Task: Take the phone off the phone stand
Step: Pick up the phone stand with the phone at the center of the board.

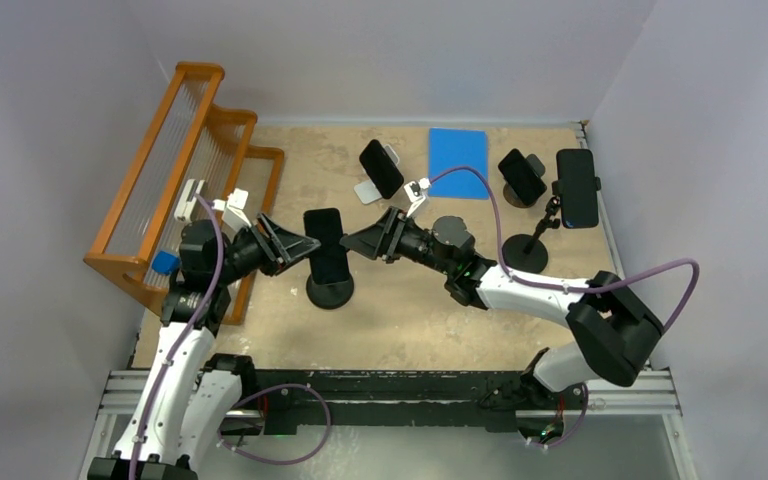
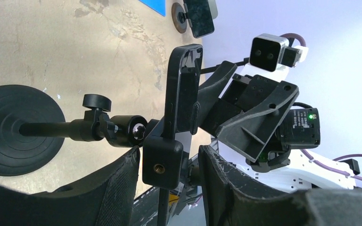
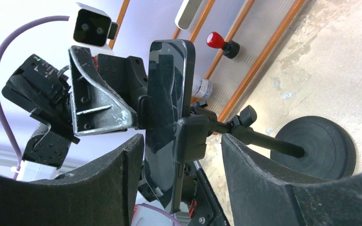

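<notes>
A black phone [image 1: 328, 243] stands upright in the clamp of a black phone stand with a round base [image 1: 330, 292] at mid-table. My left gripper [image 1: 307, 246] reaches it from the left and my right gripper [image 1: 355, 243] from the right. Seen from the left wrist, the phone [image 2: 185, 89] is edge-on and my left gripper [image 2: 169, 150] straddles the stand's clamp [image 2: 162, 157], one finger [image 2: 118, 183] nearly touching it, a gap at the other. My right gripper [image 3: 183, 139] stands open around the phone [image 3: 169, 117] and clamp [image 3: 191, 136], gaps on both sides.
An orange wooden rack [image 1: 180, 190] stands at the left. Behind are a blue mat [image 1: 458, 162] and other phones on stands [image 1: 381, 168], [image 1: 522, 176], [image 1: 577, 187]. White walls close in the table on three sides.
</notes>
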Controlling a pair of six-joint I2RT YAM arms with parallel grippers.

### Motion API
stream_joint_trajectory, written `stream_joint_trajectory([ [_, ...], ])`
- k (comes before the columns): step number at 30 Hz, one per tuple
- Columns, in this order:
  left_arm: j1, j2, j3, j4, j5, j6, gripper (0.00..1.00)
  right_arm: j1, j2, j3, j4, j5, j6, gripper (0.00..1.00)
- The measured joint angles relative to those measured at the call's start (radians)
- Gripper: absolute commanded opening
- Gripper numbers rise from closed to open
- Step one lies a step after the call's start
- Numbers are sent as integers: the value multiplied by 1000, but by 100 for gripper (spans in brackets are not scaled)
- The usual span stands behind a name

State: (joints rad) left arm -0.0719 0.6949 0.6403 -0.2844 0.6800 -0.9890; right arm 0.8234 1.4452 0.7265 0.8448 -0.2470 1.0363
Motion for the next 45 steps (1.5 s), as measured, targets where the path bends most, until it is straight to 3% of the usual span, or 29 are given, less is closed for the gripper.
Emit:
stream_joint_trajectory([
  [15,11,-9,-34,48,27,-24,40,0,31,0,28,-12,17,56],
  [22,13,-9,-34,58,26,-24,48,0,39,0,31,-18,19,55],
  [35,18,-9,-34,59,26,-24,39,0,47,0,49,-33,19,49],
  [45,19,-1,-34,63,31,-23,26,0,67,5,60,-35,19,35],
])
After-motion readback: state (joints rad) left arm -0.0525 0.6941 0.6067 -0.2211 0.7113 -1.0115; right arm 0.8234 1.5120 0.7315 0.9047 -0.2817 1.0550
